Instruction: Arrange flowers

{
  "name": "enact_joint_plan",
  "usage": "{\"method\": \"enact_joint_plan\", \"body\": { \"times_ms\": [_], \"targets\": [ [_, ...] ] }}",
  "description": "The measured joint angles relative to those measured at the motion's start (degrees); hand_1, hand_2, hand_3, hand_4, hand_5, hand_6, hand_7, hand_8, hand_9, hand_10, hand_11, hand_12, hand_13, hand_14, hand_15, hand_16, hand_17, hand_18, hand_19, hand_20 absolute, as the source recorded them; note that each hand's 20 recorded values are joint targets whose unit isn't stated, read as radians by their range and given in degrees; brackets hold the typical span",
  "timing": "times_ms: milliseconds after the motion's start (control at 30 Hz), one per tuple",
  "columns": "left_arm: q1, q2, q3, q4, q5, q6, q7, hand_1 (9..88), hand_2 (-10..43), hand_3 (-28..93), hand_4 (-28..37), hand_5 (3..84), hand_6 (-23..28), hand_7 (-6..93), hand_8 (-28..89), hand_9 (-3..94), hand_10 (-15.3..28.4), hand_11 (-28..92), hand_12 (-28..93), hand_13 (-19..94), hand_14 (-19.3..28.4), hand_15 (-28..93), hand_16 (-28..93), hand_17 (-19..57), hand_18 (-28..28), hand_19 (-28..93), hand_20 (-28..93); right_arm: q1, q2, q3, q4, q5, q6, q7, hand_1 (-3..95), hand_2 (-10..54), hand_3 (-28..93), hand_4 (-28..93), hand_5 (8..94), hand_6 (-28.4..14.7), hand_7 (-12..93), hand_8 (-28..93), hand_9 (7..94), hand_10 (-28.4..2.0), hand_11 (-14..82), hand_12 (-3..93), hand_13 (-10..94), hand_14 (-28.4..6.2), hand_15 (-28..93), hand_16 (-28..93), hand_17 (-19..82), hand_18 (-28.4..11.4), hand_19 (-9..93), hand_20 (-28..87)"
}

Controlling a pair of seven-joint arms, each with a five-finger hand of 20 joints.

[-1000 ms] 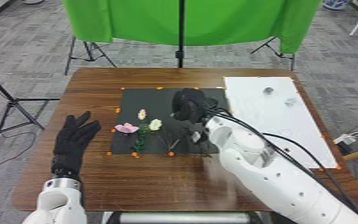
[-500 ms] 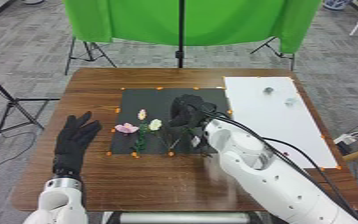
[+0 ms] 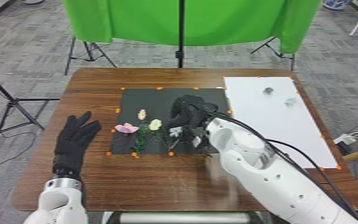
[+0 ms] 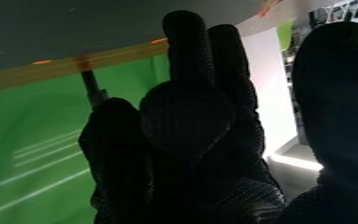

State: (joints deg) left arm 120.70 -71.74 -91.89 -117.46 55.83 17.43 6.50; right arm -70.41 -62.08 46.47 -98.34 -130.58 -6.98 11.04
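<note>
Right hand (image 3: 189,112) mostly closed, the head view has it over the right part of the black mat (image 3: 158,97), its arm coming in past the mat's near right corner. Left hand (image 3: 76,135) lies to the left of the mat, fingers straight and spread. On the mat's left half are three blooms: a pink flower (image 3: 127,128) nearest the left edge, a pale flower (image 3: 142,114) just beyond it, and a cream flower (image 3: 155,124) on the side toward the right hand. Green leaves (image 3: 139,144) run down toward the mat's near edge. Small grey-white bits, too blurred to name, sit by the right hand. Right of the mat, a white sheet (image 3: 269,120) on the brown table (image 3: 140,180) carries a grey lump (image 3: 268,90) and a paler one (image 3: 290,102).

In the right wrist view, the right hand (image 4: 184,165) has two fingers extended and the thumb (image 4: 331,80) well apart from them. Past the mat's edge comes a green cloth (image 4: 33,150).
</note>
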Motion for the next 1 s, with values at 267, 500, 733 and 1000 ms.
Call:
{"method": "enact_joint_plan", "body": {
  "times_ms": [267, 500, 733, 1000],
  "targets": [
    [0.21, -0.09, -0.05, -0.09, 0.02, 0.03, 0.06, 19.2, 13.0, 60, -28.3, 43.9, 4.5, 8.6, -7, 47.5, 13.6, 20, 11, 38, 15.1, 15, 2, 8.2, 12.6, 14, 25, 0.18, 0.31, 6.14, 0.25, -0.5, 4.29, 2.22, 34.1, -9.5, 62, -16, 65.5, 0.3, 15, -8, 72.3, -14.5, 14.0, 19.3, 86, -4.1, 60, 34, 61, -12.8, 93, 59],
    [0.74, -0.1, -0.14, -0.21, 0.02, 0.09, 0.05, 19.1, 12.8, 61, -28.3, 44.5, 4.5, 8.8, -7, 48.0, 13.7, 20, 11, 38, 15.4, 15, 3, 8.1, 12.6, 14, 25, 3.82, 0.94, 17.3, 7.79, -10.26, -0.99, 12.83, 26.6, -9.5, 60, -11, 44.3, -3.4, 5, -5, 54.7, -20.5, 7.4, 20.2, 76, -10.1, 63, 32, 55, -17.1, 93, 56],
    [0.96, -0.09, -0.21, -0.39, 0.06, 0.1, 0.02, 19.0, 12.8, 61, -28.3, 44.6, 4.5, 8.8, -7, 48.2, 13.8, 20, 12, 38, 15.5, 15, 3, 8.0, 12.7, 14, 25, 6.08, 1.08, 26.39, 18.87, -20.85, -13.23, 17.28, 25.5, -9.5, 60, -11, 37.4, -2.7, 5, -4, 47.6, -22.3, 5.8, 20.2, 73, -12.0, 63, 31, 52, -18.4, 93, 51],
    [1.03, -0.06, -0.36, -0.47, 0.1, 0.09, -0.06, 19.0, 12.7, 61, -28.3, 44.7, 4.4, 8.7, -7, 48.4, 13.8, 20, 12, 39, 15.5, 15, 2, 7.9, 12.7, 14, 25, 4.14, 0.48, 29.85, 24.23, -20.5, -14.53, 17.97, 33.0, -9.5, 61, -13, 47.2, -0.6, 10, -7, 61.9, -19.1, 10.5, 19.8, 79, -8.3, 64, 29, 56, -16.2, 93, 51]
  ]
}}
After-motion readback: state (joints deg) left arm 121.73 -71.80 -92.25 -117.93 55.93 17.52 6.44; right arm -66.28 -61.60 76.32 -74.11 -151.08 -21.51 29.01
